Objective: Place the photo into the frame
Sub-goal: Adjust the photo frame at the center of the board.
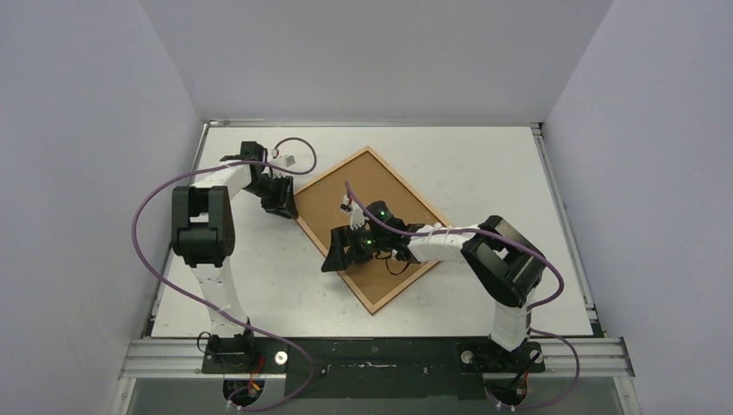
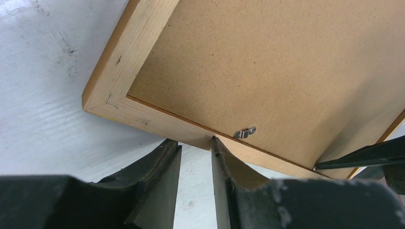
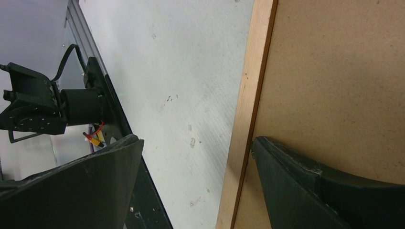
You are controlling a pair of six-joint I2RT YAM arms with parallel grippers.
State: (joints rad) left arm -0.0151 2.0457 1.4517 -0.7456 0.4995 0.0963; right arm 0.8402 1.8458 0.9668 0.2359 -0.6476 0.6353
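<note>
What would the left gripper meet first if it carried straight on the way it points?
Likely the wooden rail of the frame, beside the metal clip; the left gripper looks almost at that edge, though depth is unclear.

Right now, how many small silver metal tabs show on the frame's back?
At least 2: one silver tab sits on the light wooden frame's rail, overlapping the brown fibreboard backing, just beyond the left gripper's fingertips. Others may be hidden.

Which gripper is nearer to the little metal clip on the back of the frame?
Left. The left gripper is at the frame edge beside the metal clip; the right gripper straddles the frame's edge farther along, one finger over the table, one over the backing board.
</note>
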